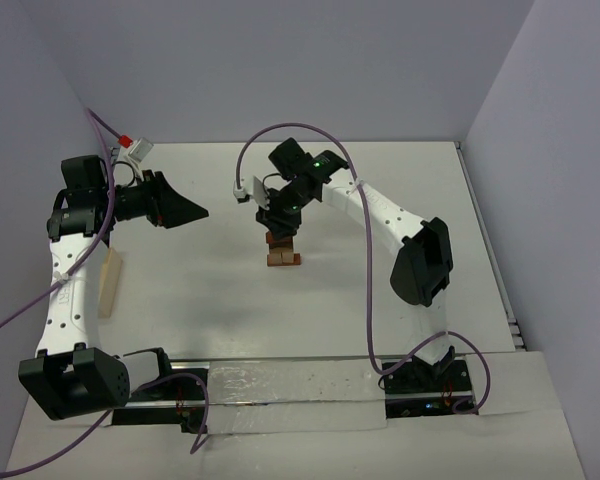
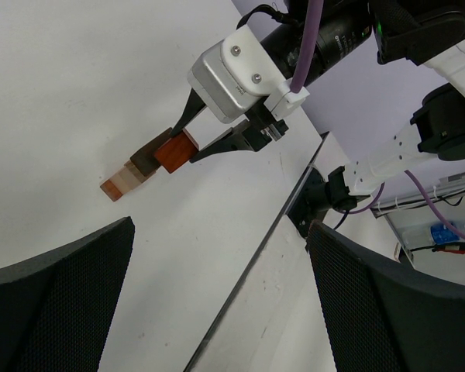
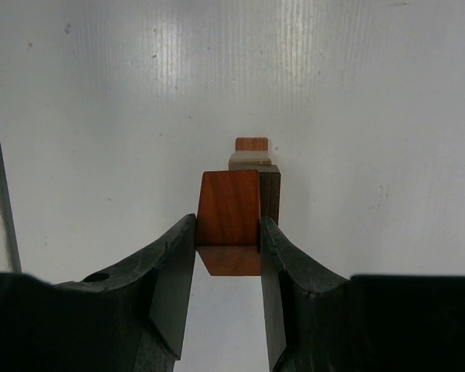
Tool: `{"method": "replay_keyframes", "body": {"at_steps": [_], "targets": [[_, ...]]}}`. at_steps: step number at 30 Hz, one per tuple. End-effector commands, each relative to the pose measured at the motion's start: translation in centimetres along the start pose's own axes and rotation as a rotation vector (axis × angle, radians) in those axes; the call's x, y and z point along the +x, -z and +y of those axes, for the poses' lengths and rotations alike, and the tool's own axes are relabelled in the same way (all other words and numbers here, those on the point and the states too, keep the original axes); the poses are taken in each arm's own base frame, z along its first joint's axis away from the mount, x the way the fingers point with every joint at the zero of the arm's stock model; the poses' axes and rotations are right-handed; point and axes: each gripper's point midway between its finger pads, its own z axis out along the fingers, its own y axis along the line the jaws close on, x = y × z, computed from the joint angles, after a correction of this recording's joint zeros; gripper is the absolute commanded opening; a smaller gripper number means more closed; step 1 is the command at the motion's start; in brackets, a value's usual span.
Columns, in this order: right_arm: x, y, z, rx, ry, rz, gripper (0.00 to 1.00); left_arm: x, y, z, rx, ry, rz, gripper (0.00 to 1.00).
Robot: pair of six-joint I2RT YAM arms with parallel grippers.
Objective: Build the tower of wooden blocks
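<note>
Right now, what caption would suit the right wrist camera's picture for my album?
Black jaws shut on a reddish-brown block, poised over a small stack of blocks on the white table.

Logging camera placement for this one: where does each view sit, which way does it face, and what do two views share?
Top external: above and behind the robot, looking down on the table; left arm and right arm show whole, left gripper open, right gripper at the block stack.
Left wrist: faces across the table at the right gripper; own open fingers at the bottom.
Right wrist: looks along its own fingers, which clamp a reddish-brown block.
Shared: both wrist views show that clamped block.
</note>
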Motion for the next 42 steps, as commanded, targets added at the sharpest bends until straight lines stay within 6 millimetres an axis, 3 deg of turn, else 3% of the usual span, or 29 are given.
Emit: {"method": "replay_keyframes", "body": {"at_steps": [1,20,42], "targets": [[-1.1,1.2,-0.4,0.029,0.008,-0.048,0.04,-0.7,0.4,-0.9,0.022,-0.059,-0.024,0.99],[-0.7,2.3,-0.4,0.042,0.007,-0.087,0.06,-0.8,0.5,-1.0,0.031,-0.053,-0.031,0.99],[-1.2,2.2,-1.2,0.038,-0.003,-0.115,0.13,-0.9,0.5,-0.8,0.032,-0.038,-0.039,0.99]]}}
